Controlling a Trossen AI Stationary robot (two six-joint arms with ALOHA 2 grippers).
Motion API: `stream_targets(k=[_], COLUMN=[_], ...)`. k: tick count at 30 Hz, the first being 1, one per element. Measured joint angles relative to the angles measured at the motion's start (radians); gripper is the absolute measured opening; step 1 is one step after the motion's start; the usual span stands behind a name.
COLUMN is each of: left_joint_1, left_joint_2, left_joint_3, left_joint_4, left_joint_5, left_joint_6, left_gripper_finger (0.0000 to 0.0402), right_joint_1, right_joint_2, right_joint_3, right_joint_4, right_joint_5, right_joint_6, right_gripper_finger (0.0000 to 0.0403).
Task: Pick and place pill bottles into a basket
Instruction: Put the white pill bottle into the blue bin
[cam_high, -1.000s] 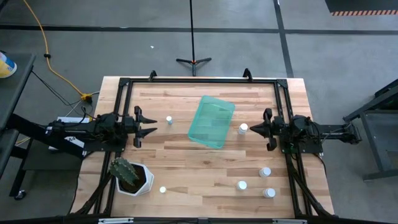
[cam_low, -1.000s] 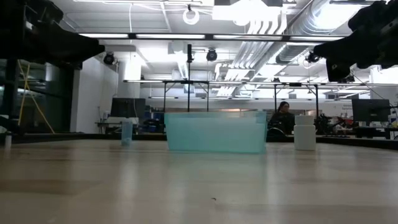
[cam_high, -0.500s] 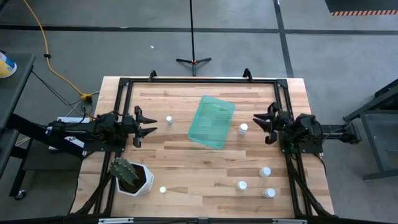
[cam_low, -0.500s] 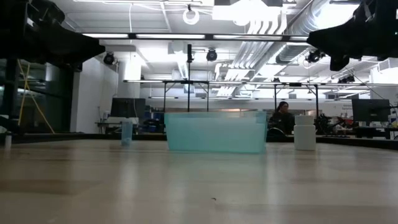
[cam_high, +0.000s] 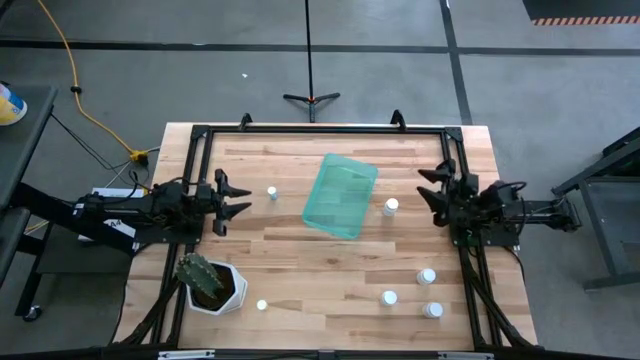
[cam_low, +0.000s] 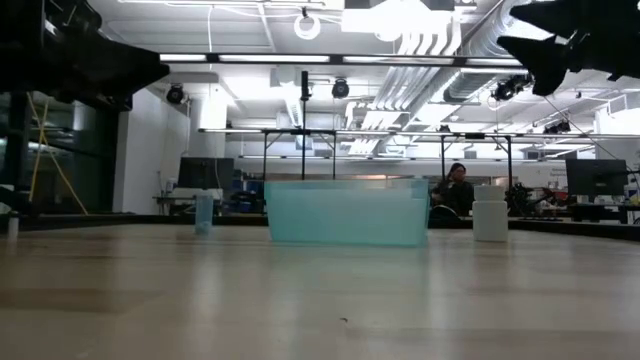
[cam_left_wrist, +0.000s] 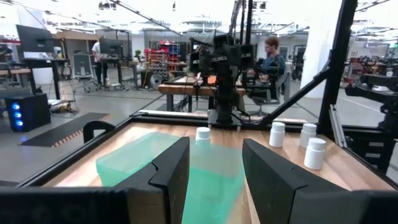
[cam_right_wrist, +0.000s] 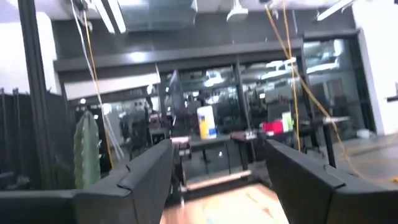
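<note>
Swung up and toward 12 o'clock since a second ago: right tool (cam_high: 432, 189), spread wide, empty. Should dip onto nearest pill bottle (cam_high: 390, 207), just off basket (cam_high: 340, 195) at its 3 o'clock on bench (cam_high: 300, 270). Left tool (cam_high: 237, 198) parked, gaping.

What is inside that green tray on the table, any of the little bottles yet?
Nothing: from above, the basket shows only its bare floor. The nearest pill bottle stands just outside its right wall. In the level view its frosted walls blur the interior.
</note>
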Motion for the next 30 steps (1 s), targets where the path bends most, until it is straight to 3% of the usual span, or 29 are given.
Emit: stream_targets(k=[3,6,10,14,21,30], left_joint_1=[0.0,0.0,0.0,0.0,0.0,0.0], left_joint_2=[0.0,0.0,0.0,0.0,0.0,0.0], left_joint_3=[0.0,0.0,0.0,0.0,0.0,0.0], left_joint_4=[0.006,0.019,0.02,0.02,0.02,0.015], left_joint_5=[-0.03,-0.048,-0.052,-0.072,-0.082,-0.123], left_joint_6=[0.0,-0.001,-0.018,-0.019,-0.028,-0.026], left_gripper_finger=[0.0184,0.0184,0.0184,0.0184,0.0184,0.0184], right_joint_1=[0.0,0.0,0.0,0.0,0.0,0.0], right_joint_2=[0.002,0.037,0.166,0.299,0.462,0.581], right_joint_3=[0.052,0.163,0.313,0.424,0.514,0.505], right_joint_4=[0.003,-0.142,-0.37,-0.505,-0.572,-0.635], right_joint_5=[-0.014,0.005,0.107,0.133,0.148,0.081], right_joint_6=[-0.015,-0.035,-0.048,-0.084,-0.078,-0.024], right_gripper_finger=[0.0247,0.0247,0.0247,0.0247,0.0247,0.0247])
